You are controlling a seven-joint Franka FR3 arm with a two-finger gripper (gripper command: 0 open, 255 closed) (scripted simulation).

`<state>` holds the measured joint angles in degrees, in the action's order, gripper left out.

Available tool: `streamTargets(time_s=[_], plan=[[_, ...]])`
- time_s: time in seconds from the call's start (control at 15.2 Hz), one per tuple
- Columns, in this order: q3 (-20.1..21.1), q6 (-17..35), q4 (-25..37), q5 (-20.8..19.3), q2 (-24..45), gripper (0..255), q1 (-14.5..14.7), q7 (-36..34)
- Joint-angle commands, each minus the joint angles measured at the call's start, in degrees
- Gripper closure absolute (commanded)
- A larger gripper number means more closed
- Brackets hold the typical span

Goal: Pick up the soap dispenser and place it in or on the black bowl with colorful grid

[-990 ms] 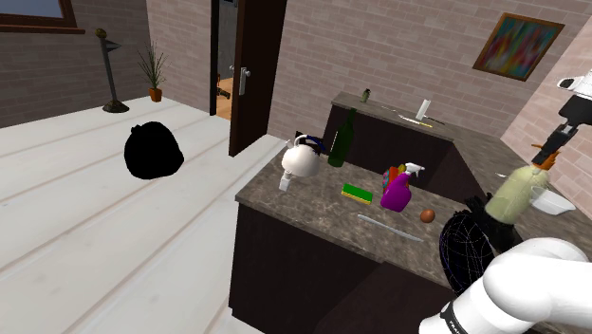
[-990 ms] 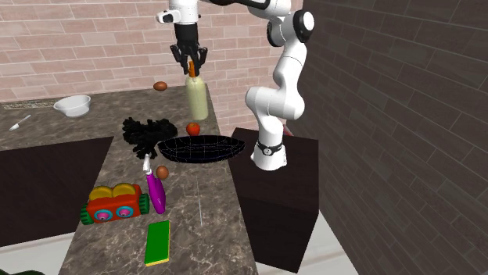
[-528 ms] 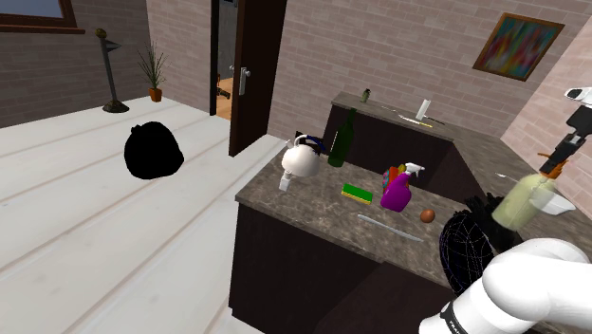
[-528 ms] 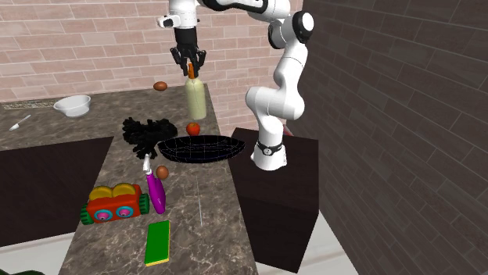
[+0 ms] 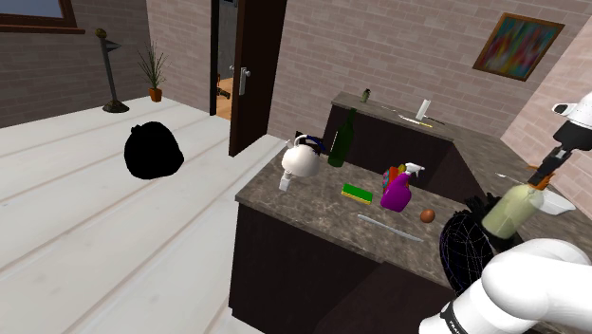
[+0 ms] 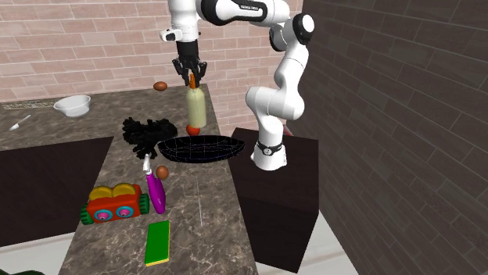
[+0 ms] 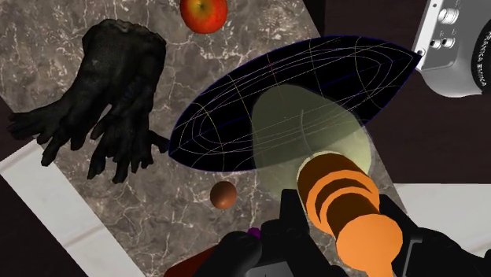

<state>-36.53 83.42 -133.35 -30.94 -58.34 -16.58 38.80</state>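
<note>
orange pump (image 7: 346, 206) clamped tight in your gripper (image 6: 191, 76), the dispenser (image 6: 195, 108) hung roughly over the middle of the bowl (image 6: 205, 148).

Open air from the pincer (image 6: 191, 78) and its bottle (image 6: 195, 107) down to the black bowl (image 6: 202, 148); apple (image 7: 204, 12) and glove (image 6: 148, 133) crowd the surface (image 6: 211, 205) beyond

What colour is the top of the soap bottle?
Orange: the pump top of the soap dispenser, best in the wrist view.
</note>
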Motion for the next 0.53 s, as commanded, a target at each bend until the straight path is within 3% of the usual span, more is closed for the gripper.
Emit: streamTargets(time_s=[0.0,0.46], plan=[[-0.63,1.2,-1.89,-0.7,-0.76,255,-0.42,-0.13],[-3.0,5.27,-7.39,-3.0,-2.32,255,-1.43,-0.71]])
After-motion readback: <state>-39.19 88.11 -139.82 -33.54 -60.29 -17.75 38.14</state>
